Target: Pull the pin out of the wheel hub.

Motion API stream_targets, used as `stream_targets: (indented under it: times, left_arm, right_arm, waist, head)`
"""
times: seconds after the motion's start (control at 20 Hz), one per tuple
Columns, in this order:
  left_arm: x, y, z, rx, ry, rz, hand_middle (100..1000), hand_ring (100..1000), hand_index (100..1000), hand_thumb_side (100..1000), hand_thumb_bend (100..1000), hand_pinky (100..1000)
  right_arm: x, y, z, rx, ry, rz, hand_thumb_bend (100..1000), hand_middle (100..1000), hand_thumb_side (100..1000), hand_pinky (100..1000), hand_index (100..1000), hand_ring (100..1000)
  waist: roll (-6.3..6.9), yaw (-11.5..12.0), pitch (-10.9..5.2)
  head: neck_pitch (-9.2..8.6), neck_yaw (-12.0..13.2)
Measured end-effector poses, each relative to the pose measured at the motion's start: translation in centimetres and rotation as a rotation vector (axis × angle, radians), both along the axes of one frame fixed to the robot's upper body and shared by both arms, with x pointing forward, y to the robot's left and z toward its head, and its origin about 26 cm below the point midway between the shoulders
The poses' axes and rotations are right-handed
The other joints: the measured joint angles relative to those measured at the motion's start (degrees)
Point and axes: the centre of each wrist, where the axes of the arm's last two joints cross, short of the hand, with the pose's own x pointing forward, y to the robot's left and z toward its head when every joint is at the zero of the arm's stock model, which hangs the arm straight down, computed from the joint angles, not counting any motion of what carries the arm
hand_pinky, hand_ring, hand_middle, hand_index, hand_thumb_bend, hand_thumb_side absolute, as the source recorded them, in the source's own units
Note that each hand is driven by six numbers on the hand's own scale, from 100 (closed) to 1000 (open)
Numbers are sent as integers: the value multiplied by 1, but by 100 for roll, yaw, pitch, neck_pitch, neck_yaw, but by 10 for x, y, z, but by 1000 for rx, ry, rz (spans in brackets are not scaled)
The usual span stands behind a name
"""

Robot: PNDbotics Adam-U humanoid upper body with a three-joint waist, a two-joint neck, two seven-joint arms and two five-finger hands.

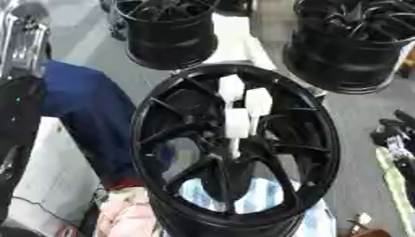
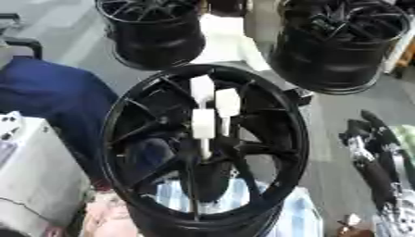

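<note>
A black wheel hub (image 1: 304, 139) stands tilted toward me in the middle. Three white pins (image 1: 237, 122) cluster at its centre; the lowest has a thin white stem running down into the hub. The other two pins (image 2: 227, 102) sit just above it, side by side. My right hand (image 2: 362, 134) hangs at the right edge, well apart from the hub, with relaxed fingers pointing up and nothing in them. A black shape (image 1: 18, 134) at the left edge looks like my left arm; its hand is not distinct.
Two more black wheels stand behind, one at back left (image 1: 166, 34) and one at back right (image 1: 348, 46). A blue cloth (image 1: 81, 102) lies left of the hub, and a white box (image 2: 32, 171) sits below it. Pale cloth (image 1: 129, 213) lies at the hub's foot.
</note>
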Motion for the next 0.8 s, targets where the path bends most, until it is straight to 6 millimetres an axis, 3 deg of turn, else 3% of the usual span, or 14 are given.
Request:
stream_targets:
  times: [0.35, 0.65, 0.8]
  left_arm:
    - [21, 51, -79, 28, 297, 144, 633, 1000, 727, 588, 100, 595]
    - [9, 83, -136, 73, 438, 225, 643, 1000, 732, 654, 100, 597]
    - [-3, 93, -160, 98, 495, 249, 644, 957, 736, 697, 100, 599]
  right_arm:
    - [-3, -10, 31, -108, -59, 50, 154, 754, 498, 749, 921, 690]
    - [-9, -11, 76, -308, -143, 176, 142, 773, 471, 766, 937, 706]
    - [-6, -5, 95, -427, -198, 271, 147, 802, 447, 785, 954, 731]
  waist:
    - [-41, 34, 26]
    - [-116, 56, 19]
    - [-167, 74, -15]
  head:
    - [0, -147]
    - [0, -234]
    - [0, -269]
